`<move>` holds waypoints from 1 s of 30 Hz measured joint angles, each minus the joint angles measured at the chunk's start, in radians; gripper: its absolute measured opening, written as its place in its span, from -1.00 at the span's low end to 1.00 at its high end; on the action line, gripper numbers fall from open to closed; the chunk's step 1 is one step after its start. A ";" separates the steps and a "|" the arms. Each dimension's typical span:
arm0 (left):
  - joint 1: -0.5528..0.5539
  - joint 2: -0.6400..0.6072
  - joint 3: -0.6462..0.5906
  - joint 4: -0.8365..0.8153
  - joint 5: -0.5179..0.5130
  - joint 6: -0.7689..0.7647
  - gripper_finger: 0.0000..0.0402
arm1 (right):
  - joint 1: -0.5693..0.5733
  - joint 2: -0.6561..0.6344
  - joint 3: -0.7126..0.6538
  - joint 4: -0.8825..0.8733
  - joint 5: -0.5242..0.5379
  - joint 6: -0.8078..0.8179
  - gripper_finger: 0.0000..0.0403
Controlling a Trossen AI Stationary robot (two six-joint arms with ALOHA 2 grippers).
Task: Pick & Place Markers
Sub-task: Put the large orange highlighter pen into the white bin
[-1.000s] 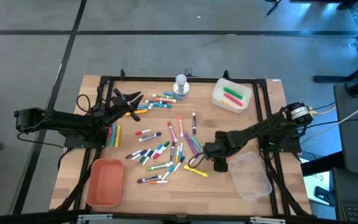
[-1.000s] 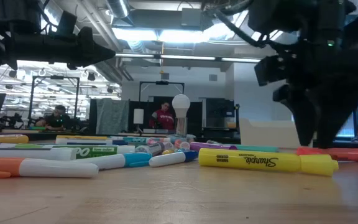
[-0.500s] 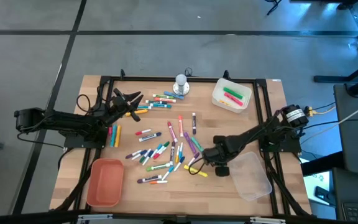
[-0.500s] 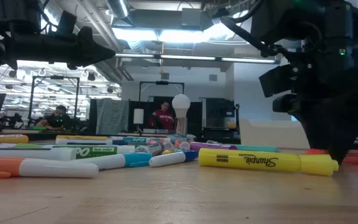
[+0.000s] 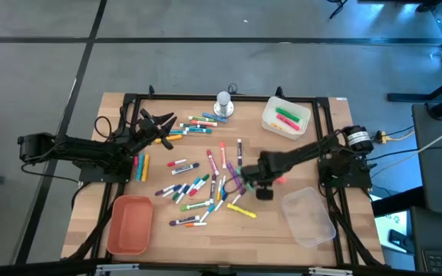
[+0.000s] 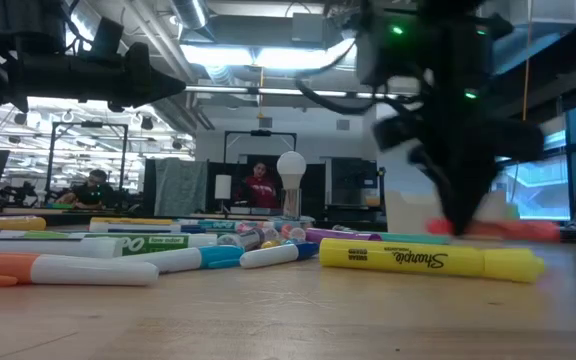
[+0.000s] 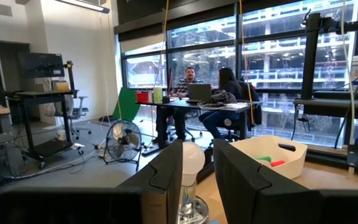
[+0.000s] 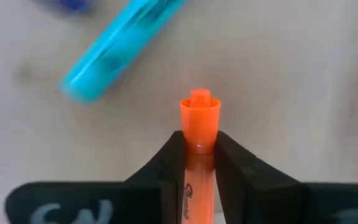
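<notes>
Many markers [image 5: 206,182] lie scattered flat on the middle of the wooden table; the low view shows a yellow highlighter [image 6: 428,258] nearest. My right gripper [image 5: 264,185] is at the right side of the pile, shut on an orange marker [image 8: 199,118], which also shows in the low view [image 6: 493,228]. A light-blue marker [image 8: 120,53] lies on the table below it. My left gripper [image 5: 156,123] waits open and empty above the table's far left part. My right gripper pinches the orange marker between its two fingers, near its capped end [image 8: 199,134], which juts a little past the fingers. The fingers come from above, pointing down, across the marker. The marker is level and looks just clear of the table, its long part [image 6: 508,228] sticking out sideways.
A white bin [image 5: 267,123] holding green and pink markers stands far right. A clear container [image 5: 309,218] lies near right, an orange-red tray [image 5: 129,224] near left. A small silver-white round knob object [image 5: 222,103] stands at the far edge. People sit in the room behind.
My right gripper has come down on the orange marker near the clear container, then gone toward the table's far edge and left with it. The marker is now lifted off the table and stays level.
</notes>
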 joint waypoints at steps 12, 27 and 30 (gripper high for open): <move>0.000 0.000 0.000 -0.002 0.000 0.013 -0.57 | -0.283 -0.001 0.217 -0.228 0.249 -0.237 -0.69; 0.000 0.000 0.000 -0.025 -0.001 0.030 -0.57 | -0.725 -0.003 0.194 -0.176 0.291 -0.347 -0.69; 0.000 0.000 0.000 -0.033 -0.001 0.039 -0.57 | -0.767 -0.003 0.145 -0.120 0.288 -0.354 -0.59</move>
